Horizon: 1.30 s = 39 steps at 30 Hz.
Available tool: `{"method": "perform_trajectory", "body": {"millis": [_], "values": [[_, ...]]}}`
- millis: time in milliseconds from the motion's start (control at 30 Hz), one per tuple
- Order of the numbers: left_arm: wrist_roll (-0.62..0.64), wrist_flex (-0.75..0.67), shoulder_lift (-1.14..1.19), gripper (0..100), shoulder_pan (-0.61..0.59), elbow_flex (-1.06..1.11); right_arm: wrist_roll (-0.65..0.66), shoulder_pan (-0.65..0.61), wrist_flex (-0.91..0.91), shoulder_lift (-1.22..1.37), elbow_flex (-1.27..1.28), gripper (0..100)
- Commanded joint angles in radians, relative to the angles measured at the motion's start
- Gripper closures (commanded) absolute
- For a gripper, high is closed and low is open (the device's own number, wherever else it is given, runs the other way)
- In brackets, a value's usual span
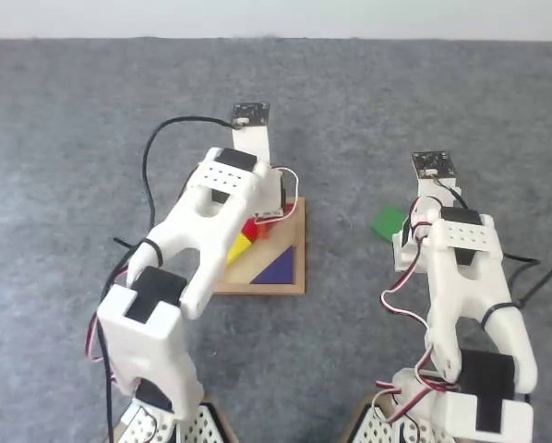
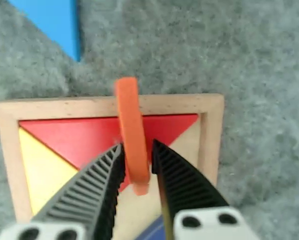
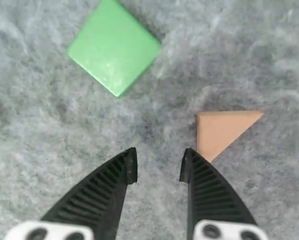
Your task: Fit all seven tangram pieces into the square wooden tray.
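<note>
From above, extended with the left arm [image 1: 193, 240] from a base at 7 o'clock up toward 12 o'clock, near the middle, wrist turned downward. Closed with the left gripper [image 2: 137, 147] on the orange piece [image 2: 128, 112], standing on edge between both ribbed fingers [image 2: 102, 180]. Raised with the right arm [image 1: 461, 277] from 5 o'clock toward 3 o'clock, with the right gripper [image 3: 159, 154] pointing down, parted and holding nothing.

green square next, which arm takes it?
Right. The right gripper is free, jaws open and empty, with the green square lying just ahead of it. The left gripper is busy: jaws shut on the orange piece over the tray.
</note>
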Motion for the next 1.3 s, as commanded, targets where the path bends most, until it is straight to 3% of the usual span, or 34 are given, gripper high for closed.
{"method": "perform_trajectory", "body": {"millis": [0, 100, 333, 500, 833, 1067, 1267], "values": [[0.009, 0.009, -0.012, 91, 0.02, -0.028, -0.003, 0.01, -0.013, -0.059, -0.008, 85.4], [0.009, 0.014, -0.012, 90, 0.014, -0.03, -0.003, 0.01, -0.013, -0.056, -0.008, 85.4], [0.011, 0.052, -0.021, 72, 0.014, -0.03, -0.003, 0.01, -0.013, -0.054, -0.008, 85.4], [0.011, 0.124, -0.023, 72, 0.015, -0.064, -0.003, 0.01, -0.013, -0.054, -0.008, 85.4], [-0.035, 0.417, -0.025, 72, 0.014, -0.234, -0.003, 0.01, -0.01, -0.056, -0.008, 85.4], [-0.048, 0.397, -0.13, 72, 0.014, -0.171, 0.021, 0.01, -0.013, -0.051, -0.008, 85.4], [0.006, 0.146, -0.216, 72, 0.049, 0.048, 0.023, 0.01, -0.013, -0.051, -0.008, 85.4]]}}
